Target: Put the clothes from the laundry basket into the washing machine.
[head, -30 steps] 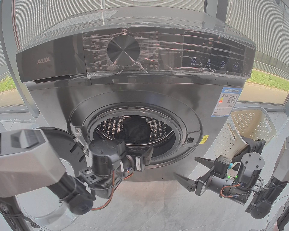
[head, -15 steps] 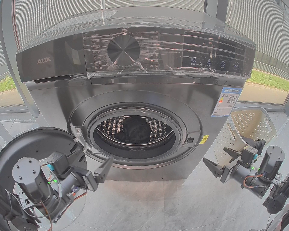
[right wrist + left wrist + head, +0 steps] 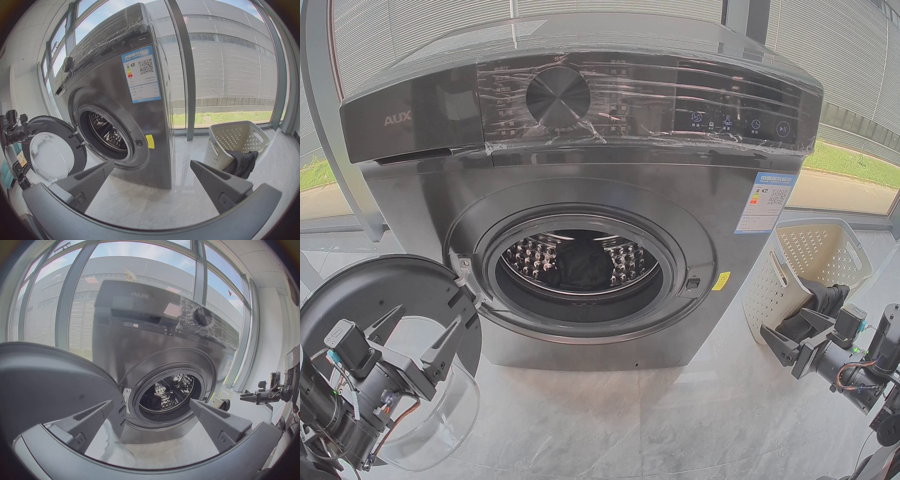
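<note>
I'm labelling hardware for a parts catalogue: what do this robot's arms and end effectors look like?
The left end effector and the right end effector each have two dark grey, wedge-shaped fingers with ribbed inner pads near the tips. Behind each are black cylindrical wrist housings, a small black box with a teal tab, looping orange cables and green indicator lights.

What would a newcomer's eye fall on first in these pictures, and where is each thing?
The grey washing machine stands in the middle, its door swung open toward the robot's left, with a dark garment lying in the drum. On its right stands a cream laundry basket with dark clothes hanging over its rim. The left gripper and right gripper, both open and empty, hang low at either side.
</note>
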